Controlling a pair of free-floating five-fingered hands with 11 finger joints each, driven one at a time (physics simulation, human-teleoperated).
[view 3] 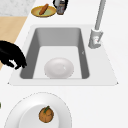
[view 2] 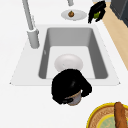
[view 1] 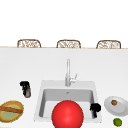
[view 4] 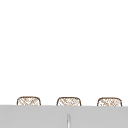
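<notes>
left hand (view 1: 24,85) clamped over top of small cup (view 1: 27,93) left of sink (view 1: 40,100), steadying it upright; right hand (view 1: 95,108) curled, holding nothing, at sink's right rim.

Flat, bright, even render light with no clear source I can place; the white counter (view 1: 15,67) washes out almost shadowless, only the sink (view 2: 72,37) walls shade grey, and edges everywhere look soft, perhaps slightly blurred.

Kitchen: sink (view 1: 40,100) with faucet (view 1: 68,72) in white counter (chairs (view 1: 68,44) behind).
</notes>
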